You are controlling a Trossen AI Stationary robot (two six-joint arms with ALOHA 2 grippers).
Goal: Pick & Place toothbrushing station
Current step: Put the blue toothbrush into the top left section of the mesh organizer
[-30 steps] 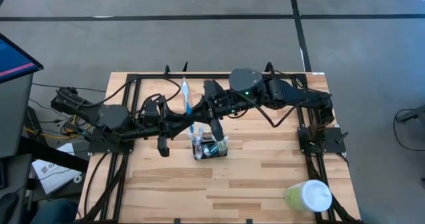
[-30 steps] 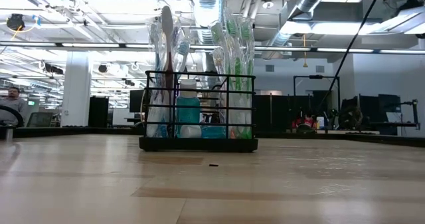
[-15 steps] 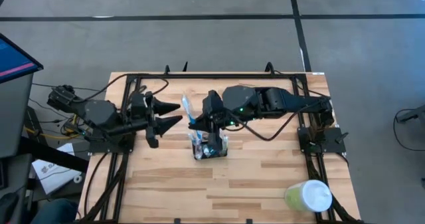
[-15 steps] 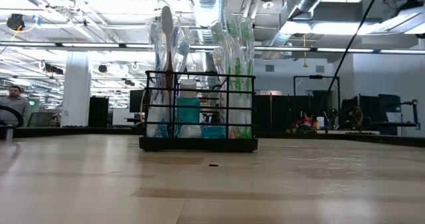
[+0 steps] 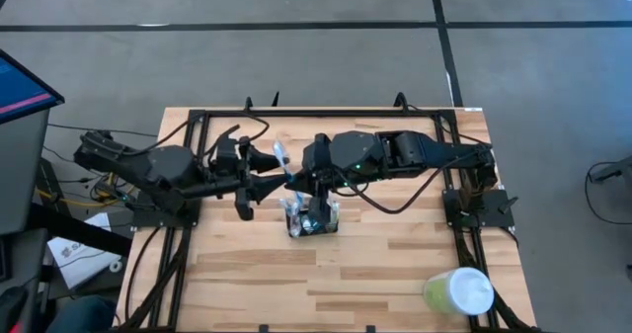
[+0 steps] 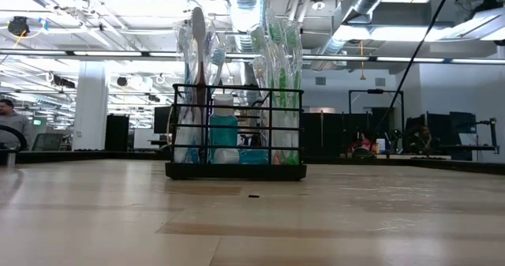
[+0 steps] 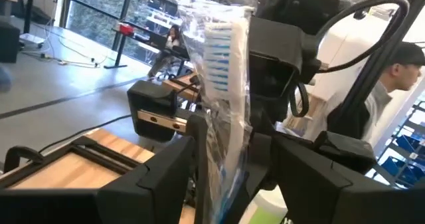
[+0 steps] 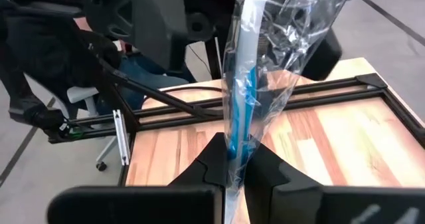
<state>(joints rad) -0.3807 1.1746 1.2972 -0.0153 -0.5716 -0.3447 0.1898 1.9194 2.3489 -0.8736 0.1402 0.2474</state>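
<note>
The station (image 5: 312,217) stands mid-bench (image 5: 395,264), stocked with brushes. At its 12 o'clock the right pincer (image 8: 232,159) is clamped on a wrapped toothbrush (image 5: 281,162). The left pincer (image 5: 272,171), retreated half a second ago, has swung back from 9 o'clock, open astride that brush; a handover looks underway.

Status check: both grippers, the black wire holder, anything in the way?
Right gripper shut on clear-wrapped blue toothbrush. Left gripper open around the same toothbrush, above the table. Black wire toothbrush holder upright mid-table, full. Pale green cup far off; nothing blocking.
</note>
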